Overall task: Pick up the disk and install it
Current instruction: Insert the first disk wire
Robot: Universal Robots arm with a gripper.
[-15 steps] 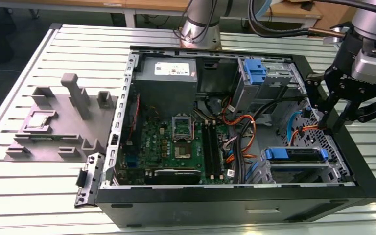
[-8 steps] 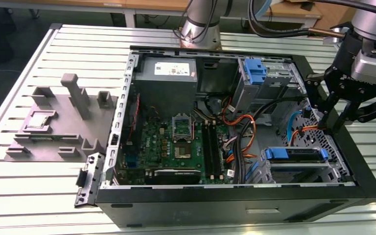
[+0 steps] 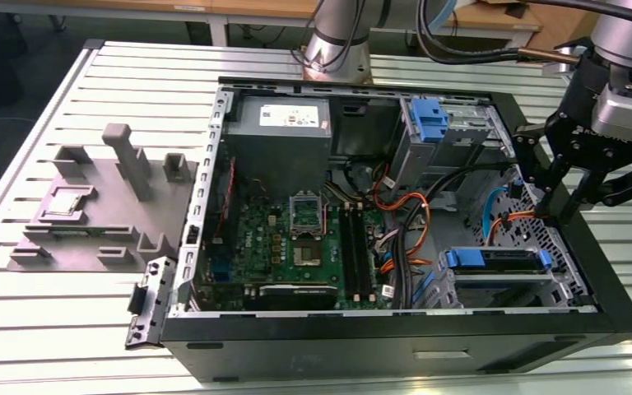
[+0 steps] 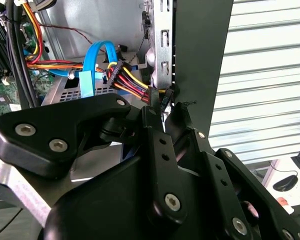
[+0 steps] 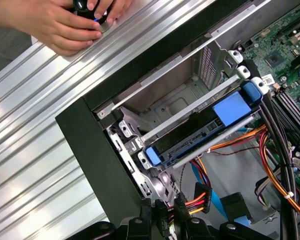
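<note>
1. Exterior view: an open black computer case (image 3: 404,346) lies on its side on a ribbed metal tabletop (image 3: 63,313), and everything below is placed against that case.
2. The disk (image 3: 497,260) sits inside the case, in the metal drive cage (image 3: 505,288) at the corner near the case's front wall; its blue rails show at both ends.
3. In the first wrist view the disk (image 5: 200,131) lies level in the cage, dark along its side with a blue tab on top, just beside the case's black wall.
4. The gripper (image 3: 572,197) hangs over the case's edge on the exterior view's right, above the disk and apart from it.
5. Its black fingers (image 3: 536,169) are spread apart and hold nothing; the second wrist view shows the finger links (image 4: 162,165) close to a bundle of coloured power cables (image 4: 132,85).
6. A green motherboard (image 3: 294,239) fills the middle of the case, and a grey power supply (image 3: 283,123) sits at the far wall.
7. Outside the case, on the exterior view's left, a grey plastic fixture (image 3: 96,206) stands on the tabletop.
8. In the first wrist view a person's hand (image 5: 65,22) rests on the tabletop outside the case, gripping a small dark knob (image 5: 90,10).
</note>
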